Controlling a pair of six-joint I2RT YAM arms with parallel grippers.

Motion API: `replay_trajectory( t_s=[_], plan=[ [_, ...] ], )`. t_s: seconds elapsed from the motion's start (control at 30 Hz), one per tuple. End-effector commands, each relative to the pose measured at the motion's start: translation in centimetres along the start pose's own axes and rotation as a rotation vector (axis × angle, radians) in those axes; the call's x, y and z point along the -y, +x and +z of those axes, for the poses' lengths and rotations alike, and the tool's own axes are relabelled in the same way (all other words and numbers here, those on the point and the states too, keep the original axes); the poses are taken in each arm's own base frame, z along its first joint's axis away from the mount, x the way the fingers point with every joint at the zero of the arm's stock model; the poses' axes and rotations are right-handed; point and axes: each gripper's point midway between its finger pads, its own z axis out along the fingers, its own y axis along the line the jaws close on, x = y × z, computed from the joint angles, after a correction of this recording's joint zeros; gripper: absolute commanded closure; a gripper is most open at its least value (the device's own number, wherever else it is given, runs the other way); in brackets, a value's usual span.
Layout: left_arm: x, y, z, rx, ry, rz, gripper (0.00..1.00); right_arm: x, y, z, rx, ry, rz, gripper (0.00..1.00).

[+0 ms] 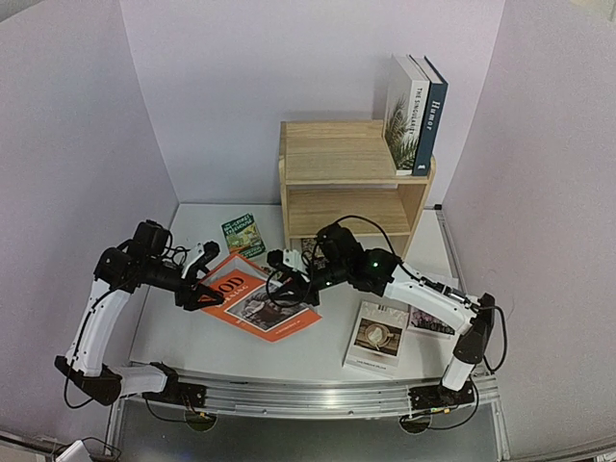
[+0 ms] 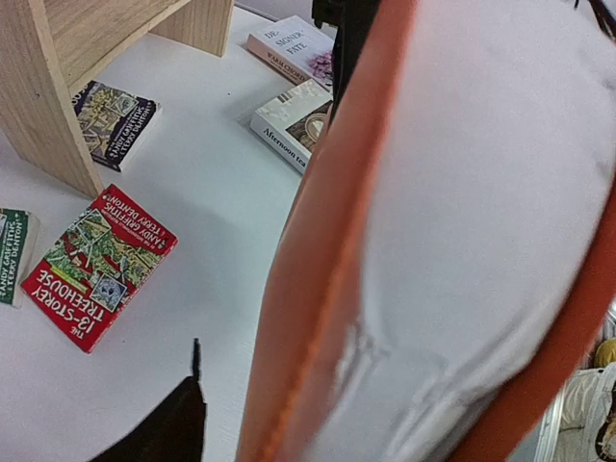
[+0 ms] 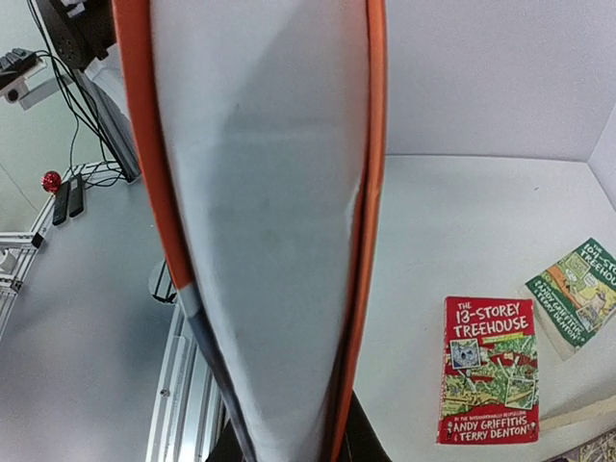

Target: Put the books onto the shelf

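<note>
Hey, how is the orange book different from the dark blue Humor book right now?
The orange book is held up above the table with its cover facing up; the Humor book stands upright on top of the shelf, spine outward. The orange book is clamped in the right gripper; the Humor book is free of both arms, next to a white plant-cover book. Both are closed.
</note>
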Motion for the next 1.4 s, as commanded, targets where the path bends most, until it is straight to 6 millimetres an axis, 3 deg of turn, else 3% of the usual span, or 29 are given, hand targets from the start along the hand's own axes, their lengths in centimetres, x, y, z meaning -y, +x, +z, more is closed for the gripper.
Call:
replay_trajectory(
  t_s=[0.0,0.23,0.27,0.37,0.43,0.5,0.6,0.77,0.87,1.07,1.2,1.37],
  plan=[
    [1.1,-0.7,0.0,0.016,0.049,0.036,0.53,-1.2,-3.4,-1.4,0.085,-0.040,-0.087,0.99],
    [1.8,-1.0,-0.3,0.044,0.069,0.013,0.80,-0.6,-2.9,-0.8,0.072,-0.031,-0.061,0.95],
    [1.7,-1.1,-0.3,0.049,0.065,-0.008,0.84,-0.2,-2.9,-0.8,0.068,-0.011,-0.046,0.87],
    [0.9,-1.0,-0.3,0.072,0.039,-0.110,0.90,2.3,-2.9,-0.6,0.051,0.119,0.010,0.52],
    [-0.4,-0.3,-0.1,0.079,0.010,-0.225,0.94,4.6,-2.9,-1.0,0.042,0.247,0.045,0.23],
    [-2.1,0.8,0.1,0.089,-0.020,-0.364,0.96,6.9,-2.9,-1.6,0.034,0.388,0.089,0.12],
    [-3.8,2.2,0.0,0.135,-0.040,-0.549,0.98,8.4,-3.1,-2.0,0.037,0.511,0.124,0.10],
    [-6.8,4.2,-0.2,0.217,-0.073,-0.820,1.00,6.8,-3.7,0.8,0.005,0.631,-0.014,0.07],
    [-9.7,5.4,-0.7,0.270,-0.104,-1.019,1.00,3.9,-3.9,4.6,-0.005,0.605,-0.123,0.07],
    [-14.0,7.3,-2.0,0.315,-0.206,-1.261,1.00,1.8,-2.1,12.5,-0.007,0.613,-0.235,0.07],
    [-15.5,9.0,-1.9,0.348,-0.174,-1.463,1.00,3.0,-2.0,16.1,0.020,0.753,-0.319,0.07],
    [-15.5,10.0,-1.0,0.342,-0.122,-1.546,1.00,6.7,-3.1,16.6,0.109,1.026,-0.329,0.07]
  ],
)
